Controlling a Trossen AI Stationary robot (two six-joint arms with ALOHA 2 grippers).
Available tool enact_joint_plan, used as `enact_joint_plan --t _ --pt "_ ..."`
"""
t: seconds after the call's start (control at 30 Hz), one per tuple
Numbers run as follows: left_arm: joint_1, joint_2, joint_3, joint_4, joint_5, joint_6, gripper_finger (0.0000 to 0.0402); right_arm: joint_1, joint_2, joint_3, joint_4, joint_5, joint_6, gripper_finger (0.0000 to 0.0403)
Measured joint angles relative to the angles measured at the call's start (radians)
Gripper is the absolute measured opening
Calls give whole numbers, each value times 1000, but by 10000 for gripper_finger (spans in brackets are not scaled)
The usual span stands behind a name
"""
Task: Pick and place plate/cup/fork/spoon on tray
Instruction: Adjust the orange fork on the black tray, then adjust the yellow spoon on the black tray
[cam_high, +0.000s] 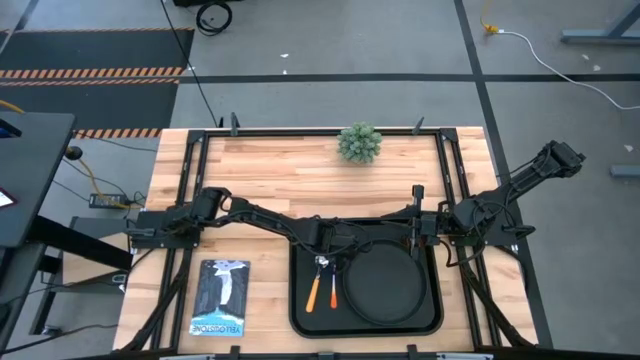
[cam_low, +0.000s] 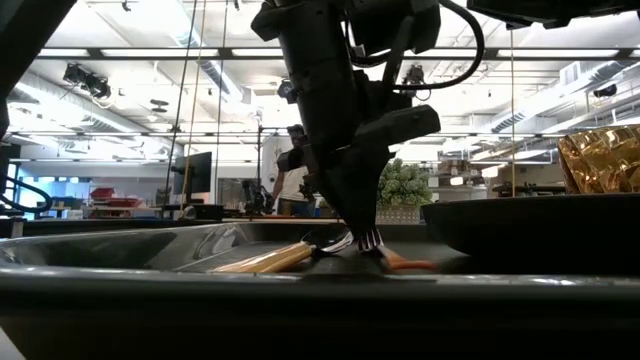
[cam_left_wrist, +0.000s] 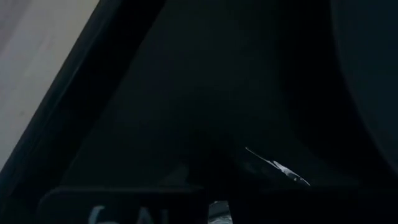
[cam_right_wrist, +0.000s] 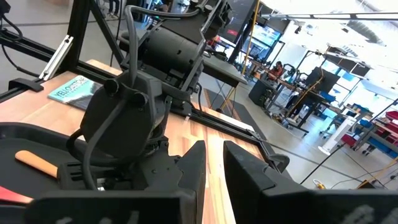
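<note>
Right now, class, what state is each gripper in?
Left gripper: down in the tray at the fork and spoon; grip cannot be told.
Right gripper: raised, holding nothing.

Both arms (cam_high: 260, 215) matte black, chunky rounded joints – black cables looped alongside; dark blocky fingers (cam_right_wrist: 242, 168), faint white lettering.

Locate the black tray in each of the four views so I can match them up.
High view: the tray lies at the table's front edge, centre, holding the plate.
Low view: its near rim fills the foreground across the picture.
Left wrist view: its dark floor fills most of the picture.
Right wrist view: its corner shows beside the left arm.
Shared landmark: the orange-handled cutlery lying in the tray.
</note>
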Motion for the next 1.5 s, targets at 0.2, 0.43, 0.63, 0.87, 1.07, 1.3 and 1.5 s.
enact_joint_plan --t 0.2,0.43,0.63,0.87,1.07,1.3,1.5 --pt "1 -2 0 -19 1 6 40 0 0 0 0 0 0 63" --pt "-3 -3 0 -17 -9 7 40 0 0 0 0 0 0 63" --pt "-6 -20 0 -31 -46 7 40 0 0 0 0 0 0 63" --pt "-11 -53 0 -121 -38 -45 40 0 0 0 -1 -2 1 63" --pt "-18 -42 0 -128 -3 -50 40 0 0 0 1 -3 3 63" --pt "-22 -41 0 -152 -9 -50 40 0 0 0 0 -3 2 63" --pt "-33 -41 0 -170 -9 -54 40 0 0 0 0 -3 2 63"
